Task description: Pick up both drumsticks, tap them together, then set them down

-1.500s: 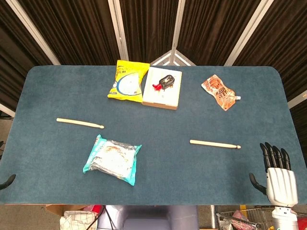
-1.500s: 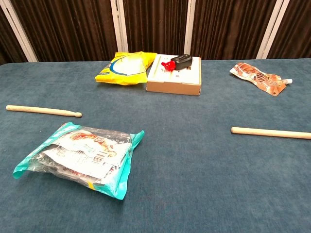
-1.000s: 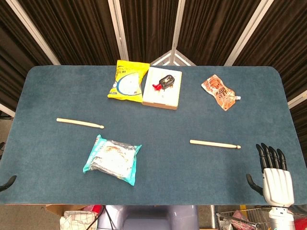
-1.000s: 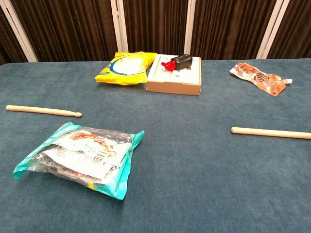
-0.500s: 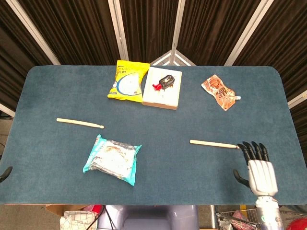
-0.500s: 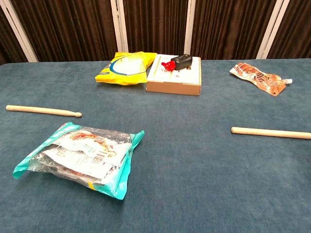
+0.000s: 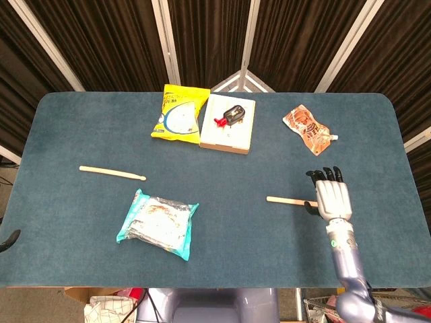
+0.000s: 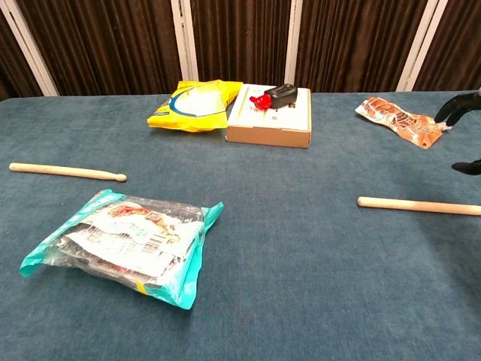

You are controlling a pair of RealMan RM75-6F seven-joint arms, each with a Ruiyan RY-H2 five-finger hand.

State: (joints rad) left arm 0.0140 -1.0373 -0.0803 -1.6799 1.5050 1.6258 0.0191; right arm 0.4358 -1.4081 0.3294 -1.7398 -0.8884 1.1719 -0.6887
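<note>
Landmark = teal snack pack [image 7: 157, 224], lying flat near the front edge of the blue table [image 7: 60, 121]. Left hand: only a dark tip at the frame edge [image 7: 9, 240], well left of the pack; state can't tell. Right hand [image 7: 331, 195] well right of the pack, over the right drumstick [image 7: 288, 200], covering its tip end; fingers apart & extended, holding nothing. In chest view only dark fingertips [image 8: 460, 105] show, above the stick [image 8: 417, 205]. Left drumstick [image 7: 112, 173] just beyond the pack, to its left, flat on the cloth, nothing on it. Further back & right of the pack: yellow chip bag [image 7: 178, 112] touching a white box [image 7: 228, 124] w/ a black-and-red item [image 7: 229, 115] on top. Far right: orange pouch [image 7: 308, 128], beyond the right hand.
</note>
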